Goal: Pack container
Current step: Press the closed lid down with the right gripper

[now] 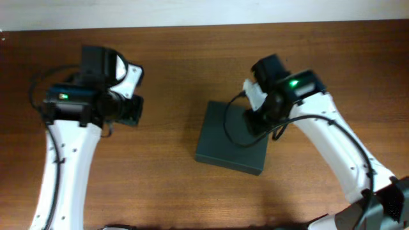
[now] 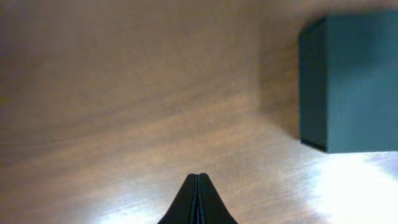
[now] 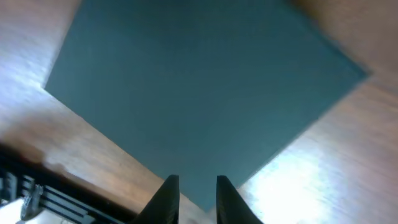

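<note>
The container (image 1: pixel 233 137) is a dark green rectangular box lying closed and flat on the wooden table, right of centre. My right gripper (image 1: pixel 256 119) hovers over its far right part. In the right wrist view the box's lid (image 3: pixel 205 87) fills most of the picture, and the right gripper (image 3: pixel 198 180) stands narrowly open above one corner with nothing between its fingers. My left gripper (image 1: pixel 131 110) is off to the left of the box, apart from it. Seen from the left wrist, that gripper (image 2: pixel 198 177) is shut and empty over bare wood, with the box's side (image 2: pixel 354 81) at the upper right.
The brown wooden table (image 1: pixel 172 57) runs to a pale wall at the back. A dark rack-like edge (image 3: pixel 37 193) shows at the lower left of the right wrist view. Black cables hang from both arms.
</note>
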